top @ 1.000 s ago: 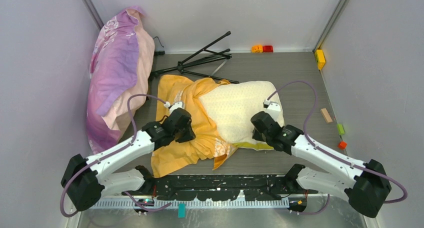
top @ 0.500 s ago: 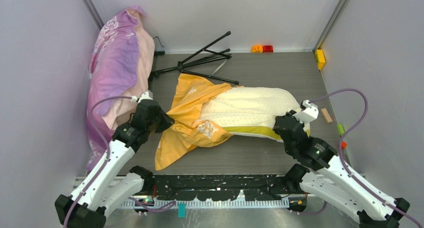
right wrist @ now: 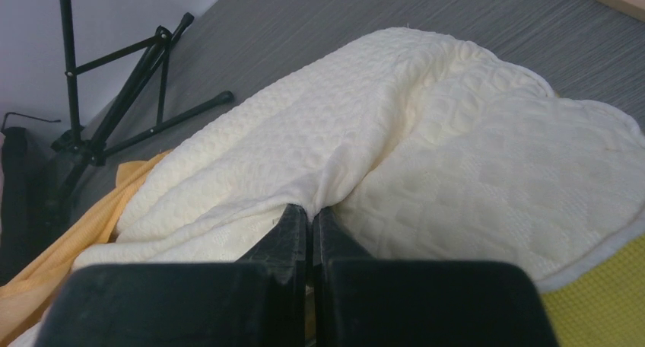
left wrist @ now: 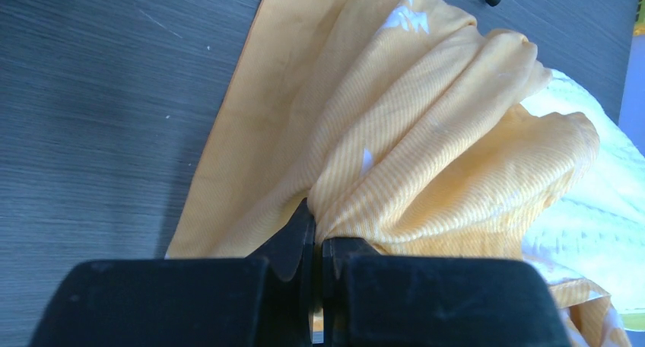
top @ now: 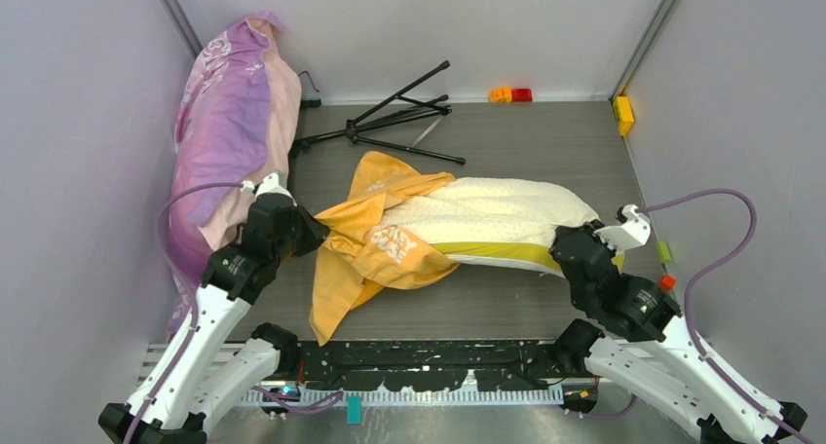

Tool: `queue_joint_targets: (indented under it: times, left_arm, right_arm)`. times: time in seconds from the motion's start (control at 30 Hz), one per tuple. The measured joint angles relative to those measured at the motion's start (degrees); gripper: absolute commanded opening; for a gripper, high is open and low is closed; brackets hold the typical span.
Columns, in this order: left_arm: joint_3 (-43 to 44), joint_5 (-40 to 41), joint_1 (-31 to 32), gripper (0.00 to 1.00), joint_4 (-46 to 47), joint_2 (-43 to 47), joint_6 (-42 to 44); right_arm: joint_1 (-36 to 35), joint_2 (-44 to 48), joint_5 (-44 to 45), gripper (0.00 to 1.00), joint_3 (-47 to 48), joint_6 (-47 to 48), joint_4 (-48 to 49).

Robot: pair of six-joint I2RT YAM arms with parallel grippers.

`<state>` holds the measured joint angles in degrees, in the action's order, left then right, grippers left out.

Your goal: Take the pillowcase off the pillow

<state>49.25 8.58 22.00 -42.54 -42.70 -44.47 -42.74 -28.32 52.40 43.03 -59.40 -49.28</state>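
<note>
Two pillowcases (top: 390, 247), two pillows (top: 487, 206) (one tripod (top: 353, 129))

- one end of the pillow (top: 497, 210) — swallowed by the pillowcase (top: 351, 247)
- white print on the pillowcase, right beside the pillow — too crumpled to read

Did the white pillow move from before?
Yes. The pillow slid right: its right end now lies closer to the small green block, which stayed put.

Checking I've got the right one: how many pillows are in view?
2: the cream pillow mid-table, left end inside the orange pillowcase; a pink-purple floral pillow at far left.
</note>
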Motion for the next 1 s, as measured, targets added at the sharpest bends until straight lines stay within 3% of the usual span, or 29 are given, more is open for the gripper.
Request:
queue_joint_targets:
  times: [0.37,0.5,0.6,0.77,1.0]
  left_arm:
    - [0.31,1.14,-0.98,0.0,-0.83,-1.49,6.71]
    - [1.62,4.17,-1.01,0.0,-2.71,-1.64,7.78]
    - [3.06,6.73,-0.87,0.0,-3.63,-0.96,7.93]
    - [3.98,13.44,-0.61,0.0,-4.02,4.7,9.03]
    - [4.04,30.64,-2.97,0.0,-4.94,11.1,13.64]
  right_arm:
    - [0.66,-5.03,-4.33,0.0,0.2,11.28,5.55]
    - [0.66,-9.44,-4.37,0.0,2.23,10.36,4.63]
    - [0.52,-9.9,-3.19,0.0,5.22,3.3,-0.2]
    - [0.42,-3.02,-0.07,0.0,7.1,-1.92,-4.55]
    - [2.45,8.57,9.99,0.0,4.33,9.6,-3.41]
